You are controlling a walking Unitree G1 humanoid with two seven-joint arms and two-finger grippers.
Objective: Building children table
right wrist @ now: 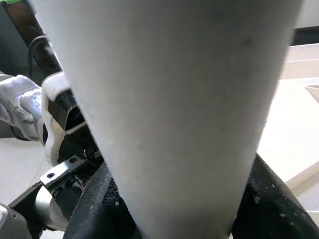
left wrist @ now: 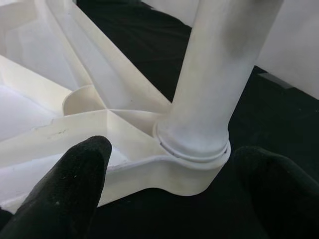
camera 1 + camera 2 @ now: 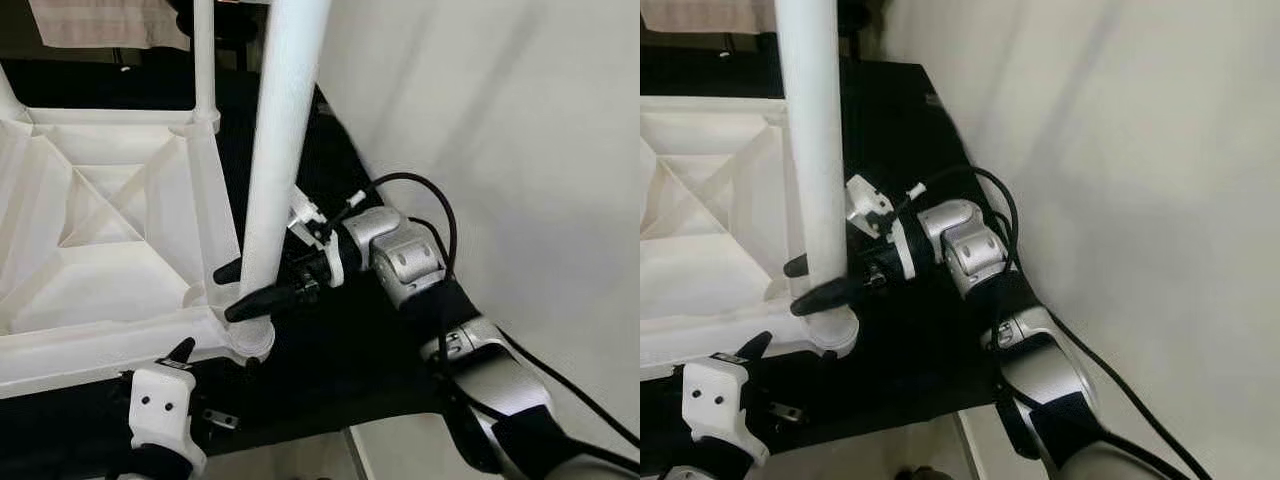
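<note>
Black tablecloth (image 3: pixel 330 370) runs beside a pale wall (image 3: pixel 520 130); on it lies the white plastic table frame (image 3: pixel 100 240), upside-down w/ ribbed underside up, prob. so leg sockets face the robot. White tube leg (image 3: pixel 280 130), smooth & round, stands upright in the near corner socket (image 3: pixel 248 338), seated to its collar. Right tool (image 3: pixel 245 288), black textured fingers, is clamped on the leg just above the socket — likely steadying or twisting it home. Left tool (image 2: pixel 169 194) hovers near the same corner, fingers apart, touching nothing.
</note>
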